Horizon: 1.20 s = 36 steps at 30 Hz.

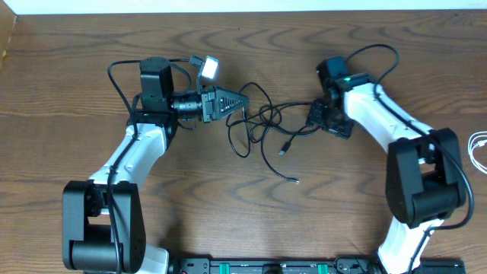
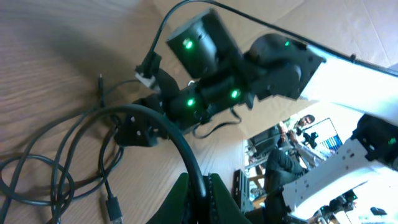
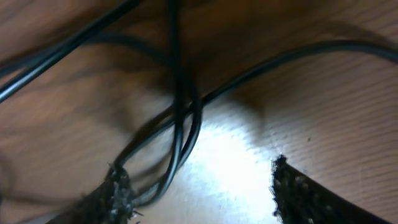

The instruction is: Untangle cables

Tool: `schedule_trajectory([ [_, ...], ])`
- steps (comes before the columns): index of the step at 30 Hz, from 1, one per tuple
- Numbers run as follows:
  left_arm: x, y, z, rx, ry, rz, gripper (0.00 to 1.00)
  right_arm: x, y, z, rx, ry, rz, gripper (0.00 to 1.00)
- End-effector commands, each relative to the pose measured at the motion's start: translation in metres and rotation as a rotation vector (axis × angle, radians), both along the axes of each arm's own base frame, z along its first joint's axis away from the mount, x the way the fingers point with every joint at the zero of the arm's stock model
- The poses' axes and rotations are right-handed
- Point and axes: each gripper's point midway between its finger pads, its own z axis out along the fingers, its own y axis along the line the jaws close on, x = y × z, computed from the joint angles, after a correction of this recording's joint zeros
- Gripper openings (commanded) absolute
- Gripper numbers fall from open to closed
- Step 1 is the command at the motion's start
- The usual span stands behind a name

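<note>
Black thin flexible cords [image 1: 262, 116] lay tangled mid-table on the brown wooden table [image 1: 76, 61], between both claws. The left gripper [image 1: 242, 103] was clenched on one strand. The right gripper [image 1: 314, 119] stood released, fingers apart over a loop. A short white cord [image 1: 473, 148] lay at the right edge, well apart.

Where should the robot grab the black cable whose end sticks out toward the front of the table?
Probably the loose tail just behind its tip, from straight above, fingers across the cord. It lies flat on the table, away from the tangle, so nothing else gets pinched.
</note>
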Motion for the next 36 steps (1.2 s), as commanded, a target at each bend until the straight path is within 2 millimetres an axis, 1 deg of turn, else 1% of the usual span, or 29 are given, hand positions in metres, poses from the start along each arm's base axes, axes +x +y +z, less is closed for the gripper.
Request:
schedule_trajectory([
  [1,0.003,-0.001,0.002,-0.007,0.039,0.017,0.08,0.002,-0.021,-0.022,-0.139,0.007,-0.088,0.60],
  [2,0.004,-0.001,0.005,-0.012,0.044,0.019,0.08,-0.001,-0.024,-0.030,-0.147,0.027,-0.105,0.52],
  [5,0.003,0.000,0.011,-0.014,0.031,0.023,0.08,-0.005,-0.033,-0.042,-0.181,0.061,-0.121,0.21],
  [7,0.007,0.001,0.012,0.000,0.021,0.057,0.08,-0.006,-0.045,-0.041,-0.212,0.066,-0.149,0.01],
  [8,0.013,0.003,0.011,0.016,0.017,0.095,0.08,-0.005,-0.052,-0.036,-0.223,0.058,-0.162,0.01],
  [10,0.029,0.009,0.002,0.069,0.019,0.202,0.08,-0.001,-0.072,-0.018,-0.262,0.043,-0.188,0.01],
  [12,0.050,0.025,-0.022,0.179,0.065,0.377,0.08,0.005,-0.096,0.007,-0.307,0.007,-0.209,0.01],
  [13,0.062,0.043,-0.044,0.276,0.117,0.508,0.08,0.008,-0.113,0.022,-0.339,-0.025,-0.224,0.01],
  [14,0.068,0.057,-0.060,0.354,0.151,0.597,0.08,0.011,-0.126,0.035,-0.362,-0.055,-0.237,0.01],
  [15,0.072,0.077,-0.079,0.460,0.185,0.701,0.08,0.015,-0.145,0.052,-0.392,-0.096,-0.256,0.01],
  [16,0.072,0.098,-0.095,0.569,0.212,0.795,0.08,0.017,-0.162,0.066,-0.409,-0.129,-0.275,0.01],
  [17,0.071,0.116,-0.107,0.659,0.231,0.867,0.07,0.017,-0.176,0.076,-0.422,-0.153,-0.298,0.01],
  [18,0.065,0.140,-0.118,0.773,0.256,0.955,0.07,0.017,-0.193,0.088,-0.426,-0.182,-0.331,0.01],
  [19,0.061,0.156,-0.122,0.848,0.270,1.017,0.08,0.016,-0.207,0.097,-0.424,-0.203,-0.361,0.01],
  [21,0.050,0.188,-0.123,0.983,0.280,1.136,0.07,0.014,-0.230,0.110,-0.419,-0.236,-0.398,0.01],
  [22,0.047,0.199,-0.120,1.023,0.278,1.177,0.08,0.013,-0.237,0.113,-0.416,-0.244,-0.405,0.01],
  [24,0.041,0.224,-0.109,1.099,0.262,1.281,0.08,0.016,-0.249,0.118,-0.399,-0.267,-0.392,0.01],
  [26,0.036,0.241,-0.097,1.136,0.246,1.358,0.08,0.020,-0.255,0.120,-0.380,-0.288,-0.358,0.01],
  [27,0.031,0.256,-0.085,1.150,0.236,1.420,0.08,0.023,-0.262,0.122,-0.381,-0.300,-0.349,0.01],
  [30,0.020,0.280,-0.070,1.161,0.250,1.536,0.08,0.027,-0.273,0.126,-0.399,-0.329,-0.345,0.01],
  [32,0.012,0.295,-0.064,1.165,0.270,1.601,0.08,0.031,-0.279,0.129,-0.405,-0.351,-0.349,0.01],
  [33,0.010,0.300,-0.062,1.163,0.279,1.618,0.08,0.033,-0.281,0.130,-0.403,-0.359,-0.339,0.01],
  [36,0.000,0.313,-0.063,1.157,0.330,1.658,0.08,0.038,-0.276,0.129,-0.367,-0.374,-0.303,0.01],
])
